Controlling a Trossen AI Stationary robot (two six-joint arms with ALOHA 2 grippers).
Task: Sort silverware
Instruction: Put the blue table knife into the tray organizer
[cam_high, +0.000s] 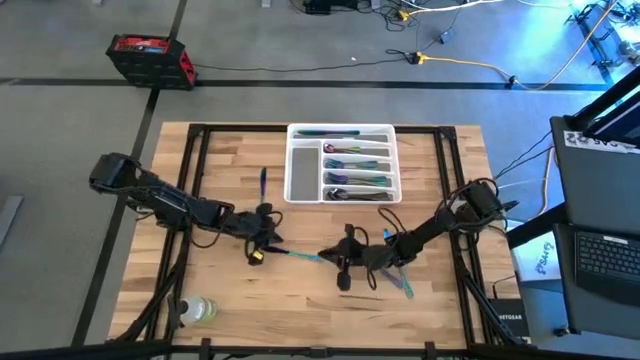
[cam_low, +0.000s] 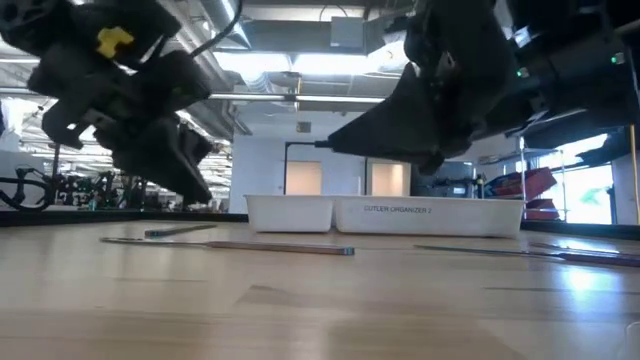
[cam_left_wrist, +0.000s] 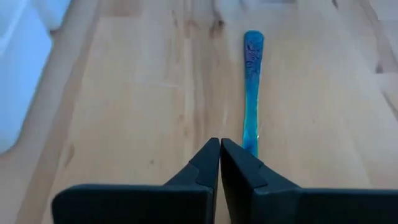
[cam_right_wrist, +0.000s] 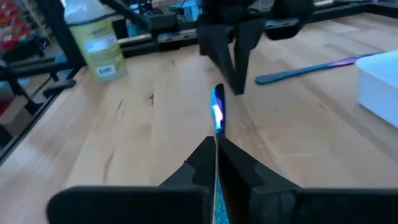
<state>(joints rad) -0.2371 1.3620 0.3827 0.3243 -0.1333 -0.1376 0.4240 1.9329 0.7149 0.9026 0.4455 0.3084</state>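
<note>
the slim teal-blue iridescent metal utensil (cam_high: 300, 255) lies flat on the wooden table (cam_high: 230, 300) at the centre of the high view, stretched between the two grippers, and in the right wrist view we see its bright blue end (cam_right_wrist: 216, 112) beyond our right gripper (cam_right_wrist: 216, 146), whose dark fingers are shut above it. our left gripper (cam_left_wrist: 219, 149) is pressed fully closed with nothing between its tips; the blue handle (cam_left_wrist: 252, 81) runs just beside them on the wood, not in them. other silverware sits sorted in the white compartmented plastic tray (cam_high: 300, 175) at upper centre of the high view, a dark blue piece (cam_high: 263, 182) lies alone to the tray's left, and another teal piece (cam_high: 400, 280) rests lower right of centre under the right arm. a clear plastic bottle (cam_high: 197, 311) stands at lower left, well apart. we judge the step in hand to be lifting this piece for the tray. to do it well we should take a firm grip, raise the utensil level so it does not pivot, hold the left gripper clear of its path, and first tell which kind of piece it is, which we cannot make out here.
</note>
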